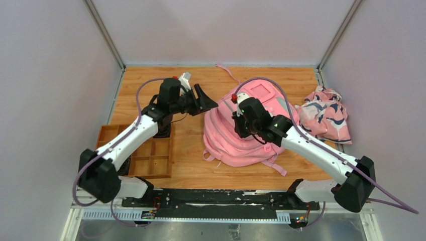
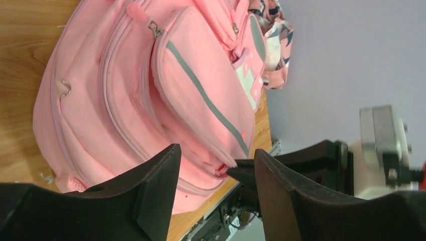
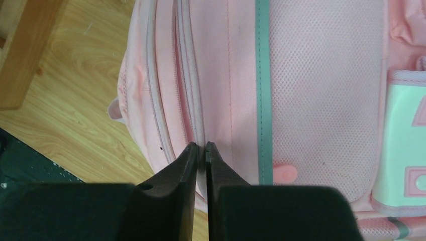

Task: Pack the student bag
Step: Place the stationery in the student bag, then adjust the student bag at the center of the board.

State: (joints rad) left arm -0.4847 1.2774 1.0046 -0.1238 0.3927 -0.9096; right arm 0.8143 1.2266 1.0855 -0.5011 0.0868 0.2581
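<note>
Your left fingers (image 2: 155, 191) stand spread wide, near the student bag (image 1: 226, 138) but apart from it. Your right fingers (image 3: 176, 191) are pressed nearly together at its zipper seam (image 3: 193, 100); whether they pinch fabric, you cannot tell. It lies flat on the wood-grain table (image 1: 145, 85), between pale walls (image 1: 216, 30). Its patch (image 1: 258, 90) is too small to read.

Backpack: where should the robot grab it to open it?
Pinch the small metal zipper pull by the front pocket of the backpack, coming from above. The bag lies on its back, pockets facing up, so the thin pull is exposed.
</note>
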